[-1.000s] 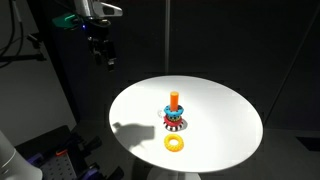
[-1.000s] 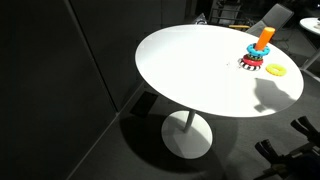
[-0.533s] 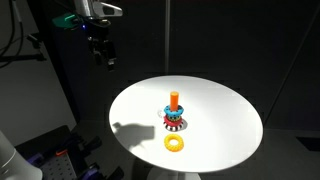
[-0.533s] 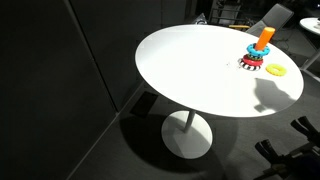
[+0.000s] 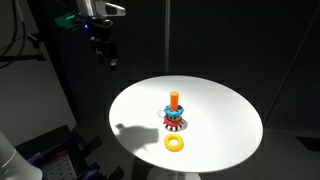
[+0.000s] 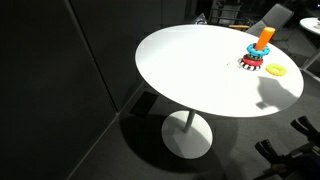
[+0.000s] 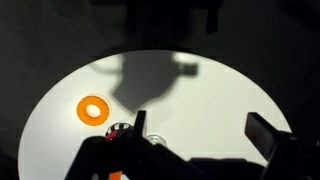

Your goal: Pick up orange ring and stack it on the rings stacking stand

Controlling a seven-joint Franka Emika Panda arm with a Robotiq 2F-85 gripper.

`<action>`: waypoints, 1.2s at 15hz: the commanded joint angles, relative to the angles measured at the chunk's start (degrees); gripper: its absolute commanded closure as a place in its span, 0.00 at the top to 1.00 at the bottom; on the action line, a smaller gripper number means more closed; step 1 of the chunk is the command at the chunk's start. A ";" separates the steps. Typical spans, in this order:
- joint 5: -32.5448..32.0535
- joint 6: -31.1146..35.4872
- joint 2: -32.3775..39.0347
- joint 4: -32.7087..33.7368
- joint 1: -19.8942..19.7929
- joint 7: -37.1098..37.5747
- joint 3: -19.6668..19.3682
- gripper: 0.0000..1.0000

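The orange ring (image 5: 177, 143) lies flat on the round white table (image 5: 225, 120), just in front of the rings stacking stand (image 5: 174, 112). Both also show in an exterior view, the ring (image 6: 275, 70) beside the stand (image 6: 258, 50). The stand's orange peg stands upright and holds rings. My gripper (image 5: 107, 58) hangs high up near the table's edge on my side, well away from both. In the wrist view the ring (image 7: 95, 107) lies to the left. The stand's striped base (image 7: 122, 129) peeks out by the open, empty gripper (image 7: 200, 128).
The table (image 6: 190, 70) stands on a single pedestal over a dark floor. Dark panels stand on some sides of it. Equipment and cables sit at the lower left (image 5: 50, 160). The arm's shadow falls on the tabletop (image 7: 155, 75).
My gripper has shifted very slightly toward the table. The ring and the stand have not moved.
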 commanded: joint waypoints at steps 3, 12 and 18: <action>-1.15 2.66 3.74 1.97 -2.17 -1.83 -3.06 1.00; -4.58 12.46 13.94 2.45 -5.09 -6.38 -7.00 1.00; -8.01 22.07 21.12 2.52 -7.00 -6.39 -8.05 1.00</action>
